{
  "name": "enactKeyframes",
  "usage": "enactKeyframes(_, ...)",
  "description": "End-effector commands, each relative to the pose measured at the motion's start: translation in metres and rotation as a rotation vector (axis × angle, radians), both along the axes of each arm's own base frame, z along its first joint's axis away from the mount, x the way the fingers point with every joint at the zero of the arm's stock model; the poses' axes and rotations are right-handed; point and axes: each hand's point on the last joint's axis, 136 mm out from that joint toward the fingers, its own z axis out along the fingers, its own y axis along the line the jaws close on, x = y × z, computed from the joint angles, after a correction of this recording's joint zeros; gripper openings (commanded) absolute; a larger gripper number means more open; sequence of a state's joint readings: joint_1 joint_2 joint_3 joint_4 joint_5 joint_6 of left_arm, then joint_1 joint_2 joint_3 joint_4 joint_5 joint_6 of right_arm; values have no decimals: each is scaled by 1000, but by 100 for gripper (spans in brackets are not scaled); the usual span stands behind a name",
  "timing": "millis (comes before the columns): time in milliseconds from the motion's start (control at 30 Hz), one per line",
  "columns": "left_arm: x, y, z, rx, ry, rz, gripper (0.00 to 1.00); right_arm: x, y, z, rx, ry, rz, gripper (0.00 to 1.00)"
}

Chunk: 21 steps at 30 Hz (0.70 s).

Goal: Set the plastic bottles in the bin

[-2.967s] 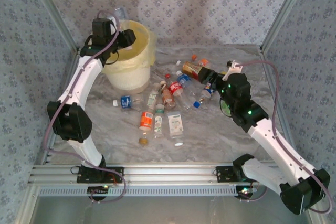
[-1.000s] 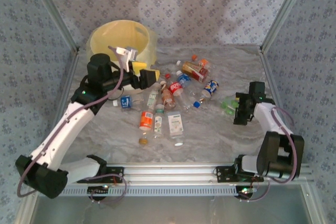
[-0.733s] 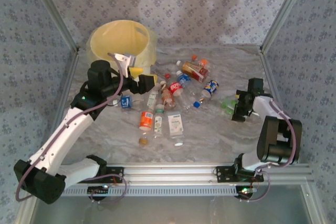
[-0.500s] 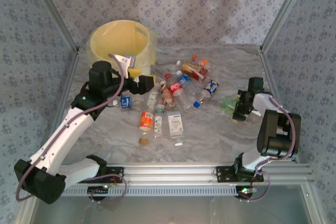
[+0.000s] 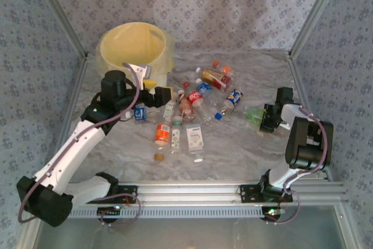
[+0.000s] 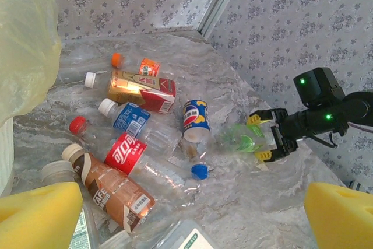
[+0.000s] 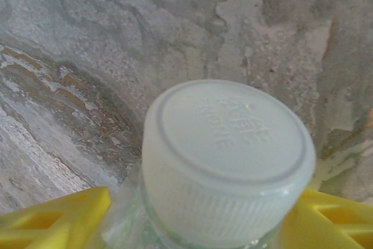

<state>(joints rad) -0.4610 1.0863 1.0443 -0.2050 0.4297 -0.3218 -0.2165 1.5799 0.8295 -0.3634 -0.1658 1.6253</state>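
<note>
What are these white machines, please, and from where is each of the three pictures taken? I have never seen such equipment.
They are two robot arms bolted at the near edge of a marble-patterned table. The overhead picture comes from a fixed camera above and behind them; the other two come from cameras on the wrists.

Many small plastic bottles lie scattered on the table, and the yellow bin stands at the back left.

The right gripper is closing on a green-tinted bottle; its wrist camera looks onto that bottle's white cap between two yellow fingers.

The left gripper hangs open near the bin, holding nothing.
</note>
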Motion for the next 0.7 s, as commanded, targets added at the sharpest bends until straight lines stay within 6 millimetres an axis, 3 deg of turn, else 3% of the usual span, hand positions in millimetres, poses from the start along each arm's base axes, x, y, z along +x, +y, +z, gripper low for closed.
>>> enactKeyframes(0,-3,-2,10,-17,-51,-23,98,5,-8,1,-43,-48,7,67)
enactKeyframes(100,-2,-5,8,-19,-40,-35,98,9,-9,8,-57,-96,17,58)
enactKeyframes(267,-2,-16,8,-14,-31,-65,98,19,-9,32,-117,-193,73,53)
enactKeyframes(367,-2,-25,5,-3,-14,-86,98,39,-9,62,-207,-361,163,49)
enactKeyframes(467,-3,-37,4,20,-3,-122,98,56,-3,104,-343,-525,325,46)
enactKeyframes(667,4,-58,-3,53,20,-138,98,61,29,162,-549,-666,648,45)
